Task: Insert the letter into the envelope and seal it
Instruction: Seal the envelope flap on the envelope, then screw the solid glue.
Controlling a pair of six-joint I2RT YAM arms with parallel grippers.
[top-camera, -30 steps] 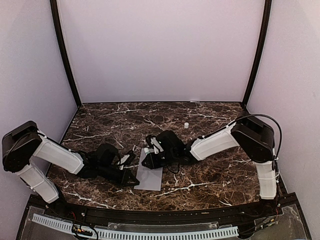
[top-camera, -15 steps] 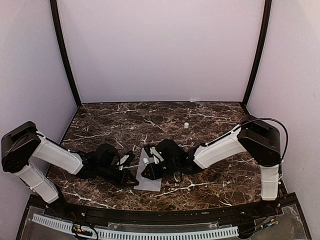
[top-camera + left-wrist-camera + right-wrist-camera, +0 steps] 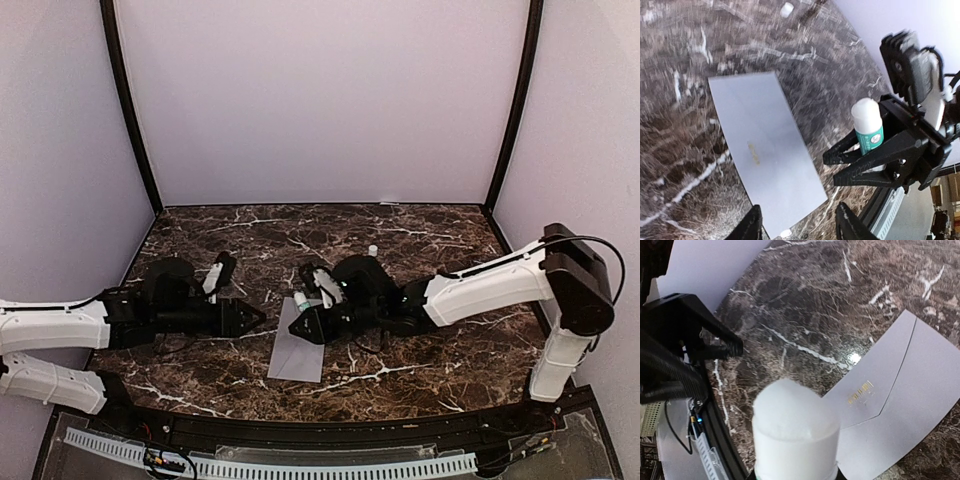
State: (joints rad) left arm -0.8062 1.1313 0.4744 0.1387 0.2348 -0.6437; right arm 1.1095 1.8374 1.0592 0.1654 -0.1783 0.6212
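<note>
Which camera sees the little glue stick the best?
The left wrist view: the glue stick shows its white top and green label, pinched in the right gripper. The right wrist view shows only its white top, close up. The top view shows just a tiny bit.

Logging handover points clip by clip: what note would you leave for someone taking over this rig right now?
Left gripper: open and empty, just left of the envelope.
Right gripper: shut on a glue stick, near the envelope's far end.
The envelope lies flat on the table, flap folded down. The letter is not in view; probably inside, unconfirmed.
Left to do: I cannot tell if the flap is glued. Check it, press it shut, set the glue stick down.
</note>
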